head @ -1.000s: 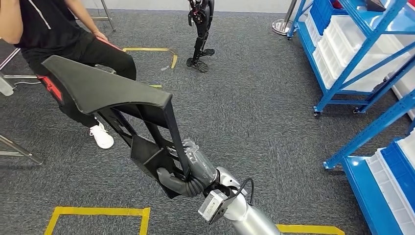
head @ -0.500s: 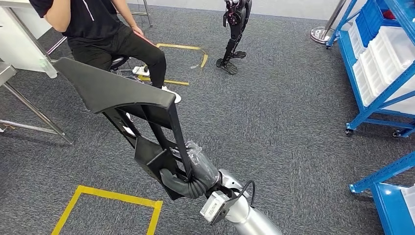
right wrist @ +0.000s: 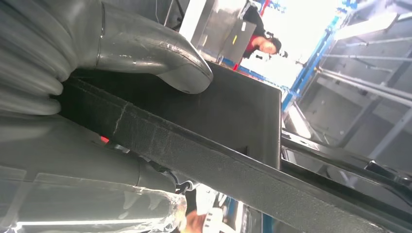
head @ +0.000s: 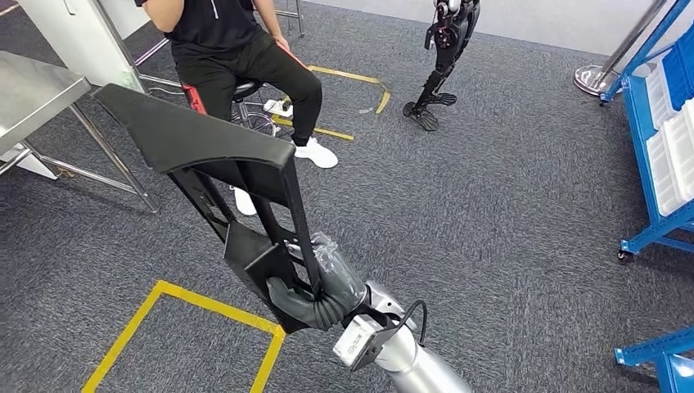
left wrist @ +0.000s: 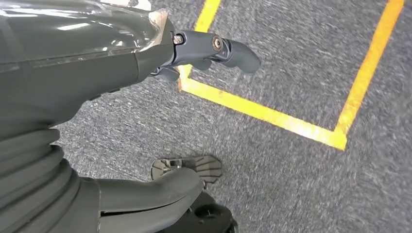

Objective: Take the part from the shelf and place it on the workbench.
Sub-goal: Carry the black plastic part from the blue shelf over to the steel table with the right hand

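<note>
Shifted since a second ago: the whole head view has swung, so the seated person [head: 245, 57] and metal workbench [head: 33, 94] now sit at upper left and the blue shelf [head: 663, 139] at the right edge; camera movement, not the objects'.

Black plastic part [head: 221, 176]: broad curved panel on a ribbed strut frame, carried upright above grey carpet [head: 491, 205], its panel end rising up and away from the right hand [head: 315, 291].
Right hand: fingers wrapped around the part's lower strut, thumb [right wrist: 160, 58] pressed on a flat black face of the frame in the right wrist view.
Left hand [left wrist: 97, 126]: holds nothing, fingers [left wrist: 228, 48] apart, hanging over yellow floor tape [left wrist: 291, 126].
Another robot's legs [head: 438, 65]: standing on carpet beyond, well apart from the part.
</note>
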Robot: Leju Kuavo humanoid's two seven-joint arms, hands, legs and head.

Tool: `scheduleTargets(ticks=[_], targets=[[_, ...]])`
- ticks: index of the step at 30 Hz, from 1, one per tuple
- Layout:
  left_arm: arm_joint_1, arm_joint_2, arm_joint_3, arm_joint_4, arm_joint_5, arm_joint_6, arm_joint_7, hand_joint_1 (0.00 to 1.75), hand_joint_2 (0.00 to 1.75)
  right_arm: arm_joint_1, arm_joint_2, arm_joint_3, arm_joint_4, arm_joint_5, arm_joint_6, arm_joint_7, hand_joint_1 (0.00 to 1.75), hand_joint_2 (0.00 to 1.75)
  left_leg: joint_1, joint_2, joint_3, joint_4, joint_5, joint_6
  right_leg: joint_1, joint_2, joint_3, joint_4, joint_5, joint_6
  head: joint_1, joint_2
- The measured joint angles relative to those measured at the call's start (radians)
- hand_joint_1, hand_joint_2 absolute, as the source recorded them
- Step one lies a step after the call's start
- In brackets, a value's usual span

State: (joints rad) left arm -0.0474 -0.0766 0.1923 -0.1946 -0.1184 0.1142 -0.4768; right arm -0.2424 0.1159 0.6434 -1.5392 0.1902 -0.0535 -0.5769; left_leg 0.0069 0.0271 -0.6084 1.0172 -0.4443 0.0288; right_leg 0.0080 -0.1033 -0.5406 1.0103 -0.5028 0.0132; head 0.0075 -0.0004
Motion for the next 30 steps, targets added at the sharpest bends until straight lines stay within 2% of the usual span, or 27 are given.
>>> scheduleTargets(ticks=[2,3,4,5,6,7,8,9,10,11,12,14,15,17,18,19,20,21,22,23,25,26,27,28,29,30], targets=[[-0.003,0.001,0.000,0.000,-0.007,0.000,0.006,0.00,1.75,0.000,0.000,-0.006,-0.006,0.002,-0.002,0.003,1.75,1.75,0.005,-0.021,0.009,-0.011,0.008,0.012,-0.003,0.042,-0.023,0.060,-0.034,0.003,0.002,0.000],[-0.005,0.001,0.000,0.000,-0.010,0.000,0.009,0.00,1.75,0.001,-0.002,-0.011,-0.009,0.003,-0.004,0.004,1.75,1.75,0.006,-0.031,0.010,-0.012,0.009,0.015,-0.008,0.069,-0.051,0.119,-0.060,0.001,0.002,0.000],[-0.007,0.001,0.000,0.000,-0.013,0.000,0.011,0.00,1.75,0.003,-0.004,-0.015,-0.010,0.004,-0.004,0.006,1.75,1.75,0.007,-0.043,0.009,-0.012,0.010,0.017,-0.010,0.086,-0.086,0.188,-0.087,-0.002,0.003,0.000],[-0.009,0.001,-0.001,0.000,-0.016,0.000,0.013,0.00,1.75,0.006,-0.007,-0.019,-0.011,0.004,-0.005,0.009,1.75,1.75,0.007,-0.057,0.007,-0.012,0.010,0.017,-0.011,0.093,-0.116,0.245,-0.105,-0.001,0.004,0.000],[-0.008,0.000,-0.001,0.000,-0.019,0.000,0.016,0.00,1.75,0.009,-0.009,-0.022,-0.011,0.005,-0.005,0.011,1.75,1.75,0.007,-0.070,0.007,-0.011,0.010,0.017,-0.012,0.096,-0.133,0.271,-0.107,0.003,0.003,0.000],[-0.008,-0.001,-0.002,0.000,-0.022,0.000,0.018,0.00,1.75,0.011,-0.011,-0.024,-0.012,0.006,-0.006,0.012,1.75,1.75,0.007,-0.083,0.007,-0.011,0.010,0.017,-0.013,0.098,-0.131,0.260,-0.094,0.011,0.004,0.000],[-0.008,-0.002,-0.002,0.000,-0.024,0.001,0.020,0.00,1.75,0.011,-0.012,-0.026,-0.013,0.006,-0.006,0.013,1.75,1.75,0.007,-0.097,0.008,-0.010,0.010,0.016,-0.016,0.103,-0.109,0.208,-0.067,0.020,0.003,0.000],[-0.009,-0.005,-0.002,0.000,-0.026,0.002,0.023,0.00,1.75,0.011,-0.012,-0.027,-0.015,0.008,-0.006,0.014,1.75,1.75,0.007,-0.109,0.008,-0.008,0.009,0.014,-0.021,0.117,-0.076,0.134,-0.035,0.028,0.004,0.000],[-0.011,-0.007,-0.002,0.000,-0.027,0.006,0.027,0.00,1.75,0.011,-0.012,-0.028,-0.017,0.009,-0.006,0.014,1.75,1.75,0.006,-0.121,0.007,-0.005,0.008,0.009,-0.024,0.133,-0.047,0.069,-0.009,0.031,0.004,0.000],[-0.013,-0.008,-0.003,0.000,-0.029,0.011,0.033,0.00,1.75,0.011,-0.012,-0.029,-0.019,0.011,-0.006,0.015,1.75,1.75,0.005,-0.131,0.006,-0.004,0.007,0.004,-0.025,0.145,-0.026,0.024,0.008,0.029,0.004,0.000],[-0.014,-0.009,-0.003,0.000,-0.032,0.017,0.040,0.00,1.75,0.011,-0.012,-0.030,-0.020,0.012,-0.006,0.016,1.75,1.75,0.005,-0.139,0.003,-0.003,0.007,-0.003,-0.024,0.153,-0.016,0.002,0.016,0.022,0.003,0.000],[-0.015,-0.010,-0.003,0.000,-0.037,0.028,0.050,0.00,1.75,0.010,-0.010,-0.032,-0.020,0.015,-0.005,0.017,1.75,1.75,0.008,-0.150,-0.002,-0.007,0.012,-0.015,-0.021,0.141,-0.014,0.000,0.021,0.004,0.003,0.000],[-0.014,-0.012,-0.003,0.000,-0.039,0.031,0.053,0.00,1.75,0.010,-0.008,-0.033,-0.021,0.015,-0.005,0.017,1.75,1.75,0.009,-0.140,-0.005,-0.004,0.010,-0.020,-0.023,0.134,-0.013,-0.002,0.024,-0.003,0.002,0.000],[-0.016,-0.014,-0.003,0.000,-0.040,0.035,0.055,0.00,1.75,0.009,-0.003,-0.033,-0.021,0.015,-0.005,0.017,1.75,1.75,0.008,-0.090,-0.031,0.046,-0.022,-0.027,-0.026,0.115,-0.011,-0.008,0.027,-0.018,0.000,0.000],[-0.018,-0.015,-0.003,0.000,-0.040,0.036,0.056,0.00,1.75,0.009,-0.001,-0.033,-0.021,0.016,-0.005,0.017,1.75,1.75,0.007,-0.060,-0.057,0.100,-0.052,-0.029,-0.024,0.104,-0.011,-0.009,0.027,-0.023,-0.002,0.000],[-0.020,-0.016,-0.003,0.000,-0.040,0.038,0.056,0.00,1.75,0.009,-0.001,-0.033,-0.021,0.016,-0.003,0.017,1.75,1.75,0.007,-0.043,-0.090,0.167,-0.084,-0.031,-0.021,0.093,-0.011,-0.009,0.025,-0.028,-0.003,0.000],[-0.021,-0.016,-0.003,0.000,-0.040,0.041,0.057,0.00,1.75,0.010,-0.001,-0.033,-0.021,0.016,-0.002,0.017,1.75,1.75,0.007,-0.037,-0.121,0.227,-0.108,-0.033,-0.018,0.080,-0.011,-0.009,0.024,-0.031,-0.003,0.000],[-0.021,-0.017,-0.003,0.000,-0.040,0.044,0.061,0.00,1.75,0.010,-0.001,-0.033,-0.021,0.016,0.000,0.017,1.75,1.75,0.007,-0.034,-0.140,0.265,-0.116,-0.033,-0.016,0.068,-0.011,-0.008,0.023,-0.032,-0.003,0.000],[-0.020,-0.018,-0.003,0.000,-0.040,0.050,0.066,0.00,1.75,0.010,-0.001,-0.033,-0.021,0.016,0.002,0.017,1.75,1.75,0.007,-0.031,-0.141,0.266,-0.106,-0.032,-0.014,0.056,-0.011,-0.008,0.022,-0.034,-0.003,0.000],[-0.019,-0.019,-0.003,0.000,-0.041,0.056,0.072,0.00,1.75,0.010,0.000,-0.033,-0.021,0.016,0.004,0.017,1.75,1.75,0.007,-0.026,-0.121,0.228,-0.080,-0.030,-0.012,0.045,-0.010,-0.008,0.020,-0.034,-0.003,0.000],[-0.020,-0.020,-0.003,0.000,-0.044,0.066,0.081,0.00,1.75,0.008,0.002,-0.033,-0.021,0.016,0.008,0.017,1.75,1.75,0.001,0.010,-0.047,0.094,-0.023,-0.020,-0.006,0.025,-0.006,-0.008,0.016,-0.032,-0.003,0.000],[-0.021,-0.021,-0.003,0.000,-0.044,0.069,0.083,0.00,1.75,0.006,0.003,-0.033,-0.021,0.016,0.010,0.017,1.75,1.75,-0.003,0.027,-0.018,0.041,-0.008,-0.014,-0.002,0.017,-0.005,-0.007,0.014,-0.029,-0.002,0.000],[-0.021,-0.022,-0.003,0.000,-0.044,0.071,0.084,0.00,1.75,0.005,0.004,-0.033,-0.021,0.016,0.010,0.017,1.75,1.75,-0.008,0.038,-0.003,0.012,-0.003,-0.010,0.001,0.008,-0.003,-0.007,0.011,-0.025,-0.002,0.000],[-0.021,-0.023,-0.003,0.000,-0.044,0.072,0.085,0.00,1.75,0.004,0.005,-0.033,-0.021,0.016,0.011,0.017,1.75,1.75,-0.012,0.036,-0.001,0.004,-0.006,-0.006,0.004,0.000,-0.002,-0.008,0.009,-0.021,-0.001,0.000],[-0.020,-0.024,-0.003,0.000,-0.044,0.073,0.085,0.00,1.75,0.003,0.006,-0.033,-0.021,0.015,0.011,0.017,1.75,1.75,-0.012,0.022,-0.001,0.002,-0.005,-0.002,0.005,-0.010,0.001,-0.009,0.007,-0.017,-0.001,0.000],[-0.019,-0.026,-0.003,0.000,-0.044,0.074,0.086,0.00,1.75,0.002,0.008,-0.033,-0.021,0.015,0.011,0.017,1.75,1.75,-0.010,0.011,0.001,-0.002,-0.002,0.002,0.005,-0.010,0.002,-0.006,0.003,-0.012,-0.001,0.000]])
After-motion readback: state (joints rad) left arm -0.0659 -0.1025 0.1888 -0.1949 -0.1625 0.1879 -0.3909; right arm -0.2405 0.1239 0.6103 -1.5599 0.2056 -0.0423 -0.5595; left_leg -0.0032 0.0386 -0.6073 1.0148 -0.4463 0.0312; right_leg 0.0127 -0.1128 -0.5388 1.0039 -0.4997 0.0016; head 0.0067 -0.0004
